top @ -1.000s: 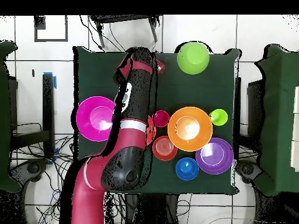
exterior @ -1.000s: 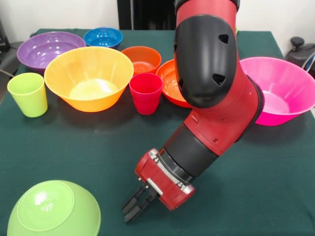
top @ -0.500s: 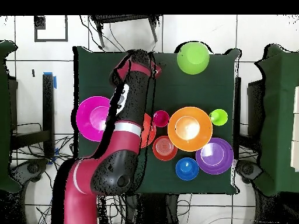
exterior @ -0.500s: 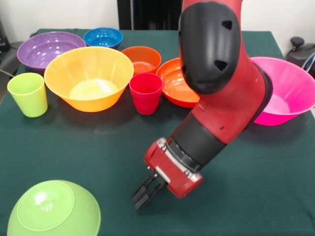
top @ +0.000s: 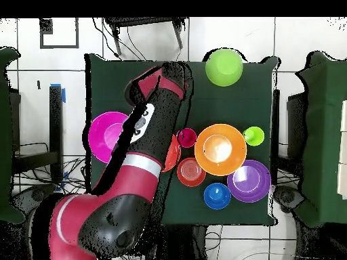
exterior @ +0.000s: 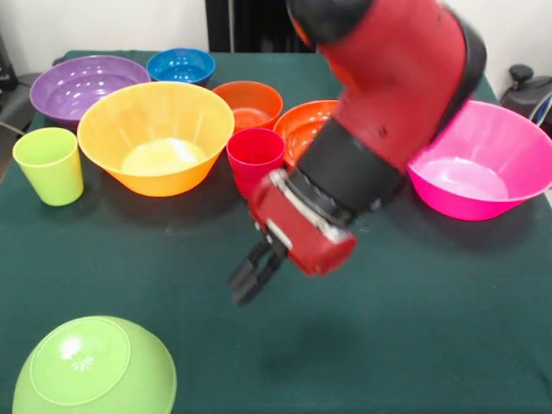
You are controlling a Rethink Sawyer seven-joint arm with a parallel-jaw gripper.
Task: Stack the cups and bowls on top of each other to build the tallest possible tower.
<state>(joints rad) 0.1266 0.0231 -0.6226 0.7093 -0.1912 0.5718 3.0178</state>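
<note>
bowls sit apart on the green surface (exterior: 448, 302), unstacked: lime bowl (exterior: 93, 366) rim-down at near left, pink bowl (exterior: 483, 159) far right, yellow bowl (exterior: 155, 134) far left beside the red cup (exterior: 255, 155). tool (exterior: 250, 274) hangs empty above mid-surface, fingers together.

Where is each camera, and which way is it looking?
Front view: sits across the table from the robot, raised, looking down over the green cloth at the bowls; the red arm and its gripper with shut fingers show.
Overhead view: hangs above the table, looking straight down; the arm stretches up from the bottom edge.
Both show the rim-down lime green bowl, the big pink bowl and the yellow-orange bowl.
</note>
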